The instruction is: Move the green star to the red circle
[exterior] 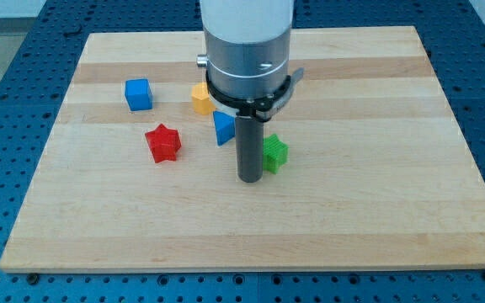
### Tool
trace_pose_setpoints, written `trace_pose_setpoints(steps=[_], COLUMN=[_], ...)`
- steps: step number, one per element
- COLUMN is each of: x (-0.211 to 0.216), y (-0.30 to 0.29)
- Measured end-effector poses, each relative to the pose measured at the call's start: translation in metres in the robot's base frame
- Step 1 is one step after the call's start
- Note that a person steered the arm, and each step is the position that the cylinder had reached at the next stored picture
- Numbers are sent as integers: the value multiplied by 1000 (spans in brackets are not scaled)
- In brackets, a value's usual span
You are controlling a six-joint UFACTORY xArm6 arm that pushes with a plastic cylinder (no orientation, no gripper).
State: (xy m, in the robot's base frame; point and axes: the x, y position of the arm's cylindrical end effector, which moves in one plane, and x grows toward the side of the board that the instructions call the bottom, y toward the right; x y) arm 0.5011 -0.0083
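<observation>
A pale wooden counter (377, 210) of glued planks fills most of the view — its grain runs left to right. Around it lies a blue perforated surface (7, 50), dotted with regular holes, evenly lit.

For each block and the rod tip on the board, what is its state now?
my tip: down on the board, touching the green star's left side
green star: flat, partly hidden by rod
red star: flat, alone
blue cube: flat, alone
blue triangle: beside yellow block
yellow block: partly hidden
</observation>
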Motion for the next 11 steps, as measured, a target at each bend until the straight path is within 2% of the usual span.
trace_pose_setpoints(steps=[3, 5, 11], x=[-1, -1, -75], y=[5, 49, 31])
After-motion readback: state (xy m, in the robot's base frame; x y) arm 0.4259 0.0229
